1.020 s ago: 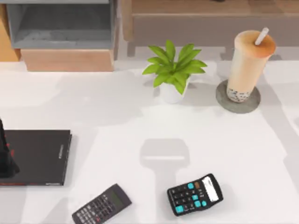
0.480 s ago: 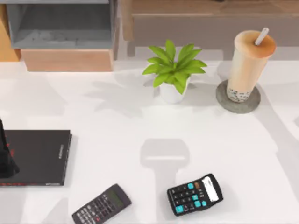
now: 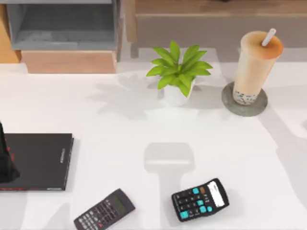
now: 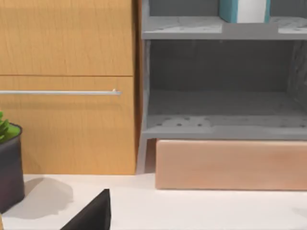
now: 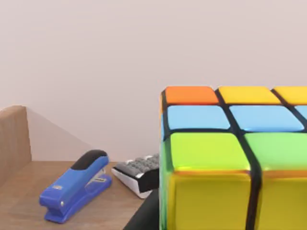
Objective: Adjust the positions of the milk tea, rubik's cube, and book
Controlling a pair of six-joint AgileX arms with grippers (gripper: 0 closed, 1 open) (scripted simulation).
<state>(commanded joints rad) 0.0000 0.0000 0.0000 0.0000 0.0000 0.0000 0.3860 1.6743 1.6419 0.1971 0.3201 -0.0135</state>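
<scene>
Right arm: the multicoloured glossy rubik's cube (image 5: 230,158) sits very close in front of my right end effector, above a wooden surface. I'd judge it is being carried, but I cannot tell whether that end effector is pinching it. The cube has orange and yellow tiles on top, then blue, green and yellow rows between black gaps. Beyond it lie a blue stapler (image 5: 74,187) and a grey-keyed calculator (image 5: 136,175).

Left arm (image 3: 5,160): a dark shape at the bench's left edge, over the flat black book with red marks (image 3: 41,160). I cannot tell the left end effector's state either. Ahead of it is the grey shelf unit (image 4: 220,124), with the thick teal-blue book (image 4: 230,9) upright on an upper shelf, pale pages showing. It looks already put away.

The tall clear cup of peach-beige milk tea (image 3: 254,67) is well apart from the left arm. It stands upright on a grey round coaster (image 3: 230,104), probably its target spot. It has dark pearls at the bottom, an orange-tan lid and a white straw.
</scene>
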